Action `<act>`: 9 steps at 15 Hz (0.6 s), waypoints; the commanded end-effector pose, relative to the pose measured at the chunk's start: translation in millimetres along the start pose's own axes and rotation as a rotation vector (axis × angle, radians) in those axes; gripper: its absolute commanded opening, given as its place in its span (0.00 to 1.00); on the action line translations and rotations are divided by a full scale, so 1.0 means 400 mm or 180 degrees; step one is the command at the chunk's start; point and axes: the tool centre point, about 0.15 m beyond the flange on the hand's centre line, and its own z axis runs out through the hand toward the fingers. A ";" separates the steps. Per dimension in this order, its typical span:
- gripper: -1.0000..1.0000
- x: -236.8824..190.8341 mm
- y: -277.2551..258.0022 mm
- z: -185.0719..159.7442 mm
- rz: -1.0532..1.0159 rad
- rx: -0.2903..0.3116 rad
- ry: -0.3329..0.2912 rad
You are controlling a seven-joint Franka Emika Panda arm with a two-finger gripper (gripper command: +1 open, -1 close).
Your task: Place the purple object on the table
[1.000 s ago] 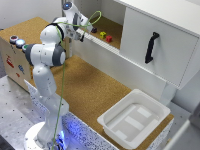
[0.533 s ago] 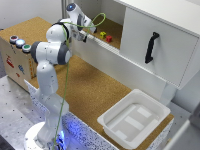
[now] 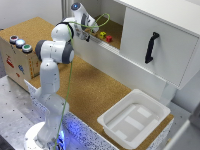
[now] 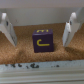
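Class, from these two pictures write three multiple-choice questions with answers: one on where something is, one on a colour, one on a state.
1. Where is the white tray?
A. on the table
B. inside the cabinet
C. on the button box

2. What colour is the mark on the purple object?
A. white
B. yellow
C. green

3. How is the claw in the wrist view?
A. shut on the block
B. out of view
C. open, one finger on each side of the block

Answers: 1 A, the tray rests on the cork worktop near its corner. 2 B, the symbol on top is yellow. 3 C, both fingers stand apart from the block.
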 end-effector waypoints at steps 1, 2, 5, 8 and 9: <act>0.00 0.054 -0.016 0.073 0.0010 -0.0432 -0.0264; 0.00 0.051 -0.012 0.075 0.0023 -0.0439 -0.0273; 0.00 0.037 -0.003 0.084 0.0064 -0.0481 -0.0272; 0.00 0.026 0.002 0.089 0.0080 -0.0465 -0.0241; 0.00 0.020 0.002 0.087 0.0066 -0.0453 -0.0213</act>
